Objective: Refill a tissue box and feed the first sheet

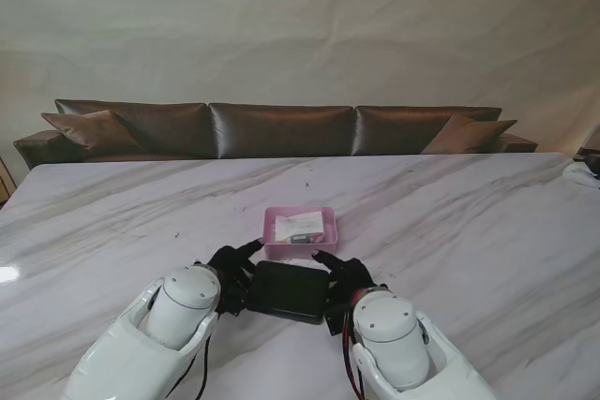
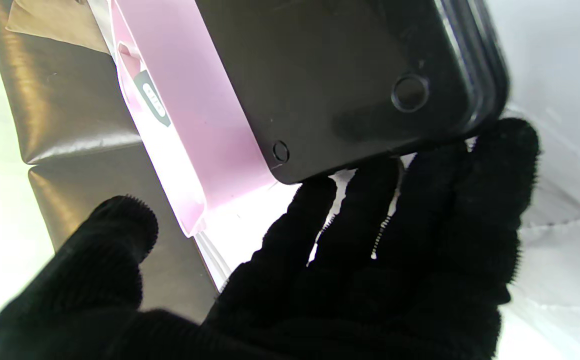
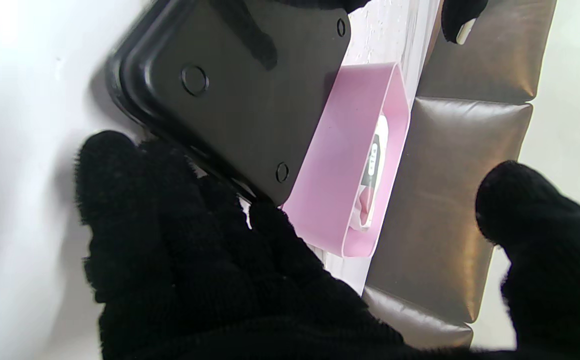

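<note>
Both my hands hold the black lid just nearer to me than the pink box.
My left hand (image 1: pixel 228 274) and right hand (image 1: pixel 345 280) grip the black lid (image 1: pixel 288 291) by its ends above the tabletop (image 1: pixel 469 231); only the wrist views show its round studs, and the pink box (image 1: pixel 299 230) touching it.

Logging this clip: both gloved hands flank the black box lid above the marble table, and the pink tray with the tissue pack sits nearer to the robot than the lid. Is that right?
Not quite. In the stand view the pink tray sits farther from me than the black lid, just beyond it. The rest holds: the left hand and right hand flank the lid above the marble table, and a tissue pack lies in the tray.
</note>
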